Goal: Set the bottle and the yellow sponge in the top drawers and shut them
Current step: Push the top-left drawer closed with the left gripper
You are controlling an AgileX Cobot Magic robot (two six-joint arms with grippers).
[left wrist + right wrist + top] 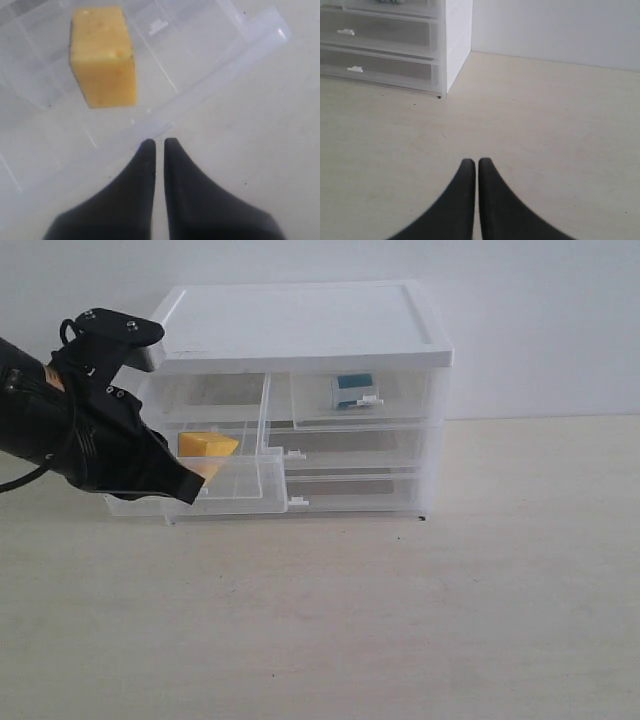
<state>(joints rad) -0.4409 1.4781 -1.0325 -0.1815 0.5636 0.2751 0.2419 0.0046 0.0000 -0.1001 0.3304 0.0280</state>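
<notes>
Yellow sponge (102, 55) lies in the pulled-out left top drawer (240, 495), just past my left end effector (156, 142), whose tips are pressed together at the drawer's front rim. Such narrow tips, I judge, could slip over the smooth rim, or shove the cabinet (300, 330) backward instead of closing the drawer. Farther back, the bottle (353, 390) sits in the apparently shut right top drawer (410, 390); my right end effector (473, 161) is closed, empty.

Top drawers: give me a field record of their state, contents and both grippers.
left top drawer: pulled out, holds the yellow sponge
right top drawer: closed, holds the bottle
left gripper: shut, empty, at the open drawer's front edge
right gripper: shut, empty, above the table, apart from the cabinet
remaining: close the left top drawer
</notes>
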